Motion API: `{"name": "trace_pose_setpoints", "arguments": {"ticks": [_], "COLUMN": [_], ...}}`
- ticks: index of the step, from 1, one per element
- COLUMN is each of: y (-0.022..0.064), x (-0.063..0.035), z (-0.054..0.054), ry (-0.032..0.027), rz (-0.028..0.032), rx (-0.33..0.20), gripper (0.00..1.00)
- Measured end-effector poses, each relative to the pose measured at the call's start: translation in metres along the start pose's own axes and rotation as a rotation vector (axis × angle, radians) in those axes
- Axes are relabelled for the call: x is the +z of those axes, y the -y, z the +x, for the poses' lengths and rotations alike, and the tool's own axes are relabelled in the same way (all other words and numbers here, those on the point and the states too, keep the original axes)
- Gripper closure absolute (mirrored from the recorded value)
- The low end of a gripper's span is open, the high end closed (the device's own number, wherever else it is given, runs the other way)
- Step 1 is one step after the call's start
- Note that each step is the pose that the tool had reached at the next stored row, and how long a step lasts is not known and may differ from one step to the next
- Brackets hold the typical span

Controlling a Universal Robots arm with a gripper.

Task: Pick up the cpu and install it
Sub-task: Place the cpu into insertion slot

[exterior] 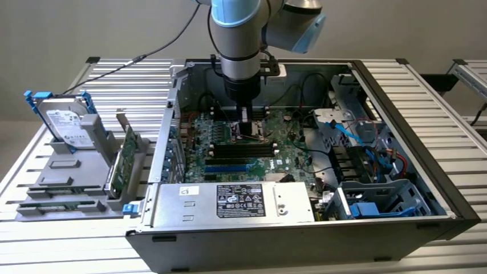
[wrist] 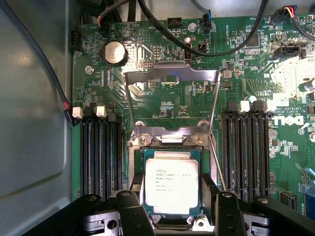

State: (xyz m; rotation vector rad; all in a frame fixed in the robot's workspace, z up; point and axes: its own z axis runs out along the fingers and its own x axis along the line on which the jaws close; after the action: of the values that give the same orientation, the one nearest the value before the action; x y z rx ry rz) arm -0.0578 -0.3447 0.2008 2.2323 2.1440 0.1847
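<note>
The cpu (wrist: 171, 179), a small square chip with a silver-grey printed top, lies flat in the motherboard socket (wrist: 170, 147). The socket's metal load frame (wrist: 171, 74) is swung up and open behind it. My gripper (wrist: 172, 209) is directly over the socket, and its black fingers (wrist: 132, 209) press against the chip's two opposite sides, shut on it. In the exterior view the arm reaches straight down into the open computer case, with the gripper (exterior: 245, 130) low over the green motherboard (exterior: 228, 154).
Black memory slots (wrist: 101, 152) flank the socket on both sides, and cables (wrist: 216, 46) loop above it. A silver power supply (exterior: 236, 201) fills the case front. Drive cages and blue cables (exterior: 365, 165) are at the exterior view's right. A labelled hard drive (exterior: 65, 120) stands in a grey holder outside.
</note>
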Motion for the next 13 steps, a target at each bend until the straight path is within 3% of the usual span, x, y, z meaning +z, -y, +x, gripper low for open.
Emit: {"name": "trace_pose_setpoints", "arguments": {"ticks": [13], "y": [-0.0001], "x": [0.0000], "z": [0.0000], "ry": [-0.0011], "rz": [0.0005], "rx": [-0.009], "gripper": [0.45]}}
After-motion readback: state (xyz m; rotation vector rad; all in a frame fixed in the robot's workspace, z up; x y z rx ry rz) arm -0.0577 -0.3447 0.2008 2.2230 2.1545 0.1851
